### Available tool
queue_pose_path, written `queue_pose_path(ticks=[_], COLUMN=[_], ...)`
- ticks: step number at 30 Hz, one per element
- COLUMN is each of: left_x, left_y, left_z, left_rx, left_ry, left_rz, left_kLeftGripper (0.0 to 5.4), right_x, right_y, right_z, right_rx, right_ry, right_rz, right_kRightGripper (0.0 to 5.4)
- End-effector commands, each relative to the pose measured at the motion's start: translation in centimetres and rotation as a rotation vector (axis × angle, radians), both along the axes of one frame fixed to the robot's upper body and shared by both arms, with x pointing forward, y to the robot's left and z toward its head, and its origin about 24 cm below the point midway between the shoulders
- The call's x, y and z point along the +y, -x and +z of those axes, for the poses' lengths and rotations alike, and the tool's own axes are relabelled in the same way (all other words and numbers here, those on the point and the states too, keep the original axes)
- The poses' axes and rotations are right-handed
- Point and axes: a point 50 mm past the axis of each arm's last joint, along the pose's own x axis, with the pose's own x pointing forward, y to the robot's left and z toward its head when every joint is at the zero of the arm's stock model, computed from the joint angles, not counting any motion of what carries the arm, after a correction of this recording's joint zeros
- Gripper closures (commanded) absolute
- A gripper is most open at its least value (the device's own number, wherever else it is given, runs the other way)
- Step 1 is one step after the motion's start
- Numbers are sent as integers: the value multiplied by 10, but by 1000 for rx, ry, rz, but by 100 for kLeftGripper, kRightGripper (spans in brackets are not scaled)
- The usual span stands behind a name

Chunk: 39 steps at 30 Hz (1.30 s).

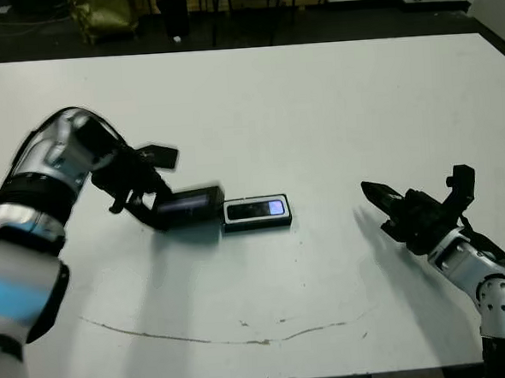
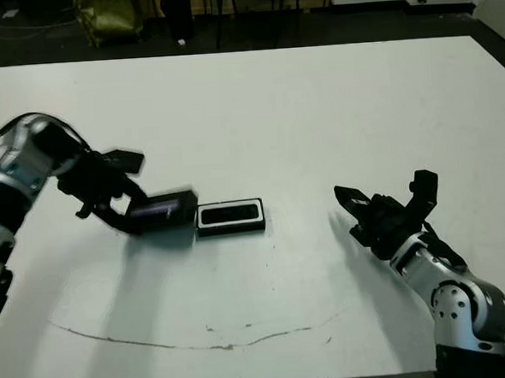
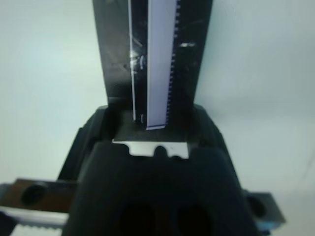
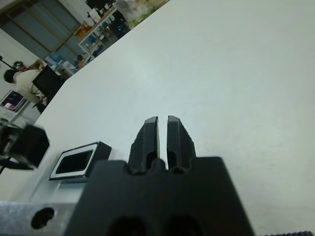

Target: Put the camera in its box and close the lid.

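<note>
The box, black with a white rim, sits near the table's middle. The camera lies flat inside it, its bluish screen patch facing up. Just left of the box, my left gripper is shut on one end of the lid. The lid is tilted, and its free end nearly reaches the box's left end. In the left wrist view, the lid runs out from between the fingers with its purplish strip showing. My right gripper is shut and holds nothing, hovering well to the right of the box.
A thin dark scuff line runs across the table near its front edge. Chairs and a yellowish bag stand on the dark floor beyond the far edge. A seated person shows far off in the right wrist view.
</note>
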Motion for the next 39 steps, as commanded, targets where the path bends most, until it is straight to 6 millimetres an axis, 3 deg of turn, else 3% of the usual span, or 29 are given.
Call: queue_pose_path(ticks=[1, 9, 18, 28, 39], left_x=[14, 13, 4, -6, -13], left_y=[9, 26, 46, 50, 38], left_z=[-4, 5, 16, 17, 15], left_rx=[-2, -142, -141, -80, 26], left_ry=[54, 32, 9, 5, -4], left_rz=[109, 274, 380, 325, 337], left_kLeftGripper=[319, 319, 332, 332, 332], right_x=[1, 13, 19, 33, 54], right_y=[1, -3, 0, 18, 23], right_z=[-14, -33, -36, -21, 7], right_rx=[42, 42, 30, -113, -252], right_ry=[-5, -8, -4, 20, 119], right_rz=[2, 30, 34, 8, -83], right_kRightGripper=[540, 540, 540, 540, 540])
